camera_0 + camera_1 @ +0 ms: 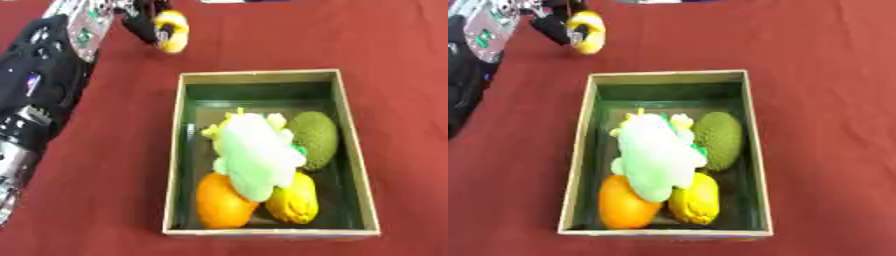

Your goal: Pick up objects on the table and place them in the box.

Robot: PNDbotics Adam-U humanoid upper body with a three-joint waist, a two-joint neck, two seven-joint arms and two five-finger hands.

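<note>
left robot hand [144,22] curled round yellow toy [172,31], beyond box [175,150]; no legible writing.

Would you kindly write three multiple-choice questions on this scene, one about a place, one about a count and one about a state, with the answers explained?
1. Where is the yellow ring-shaped object?
A. in the box
B. at the left hand, above the table beyond the box
C. by the right edge of the table

2. How many things lie in the box?
A. two
B. four
C. six

3. What is the left hand doing?
A. resting open and far from everything
B. its fingers are closed on the yellow object
C. holding the orange ball

Answers:
1 B, it shows at the upper left, outside the box's far wall.
2 B, the pale green plush toy, dark green ball, orange ball and yellow fruit.
3 B, dark fingers wrap the ring.
</note>
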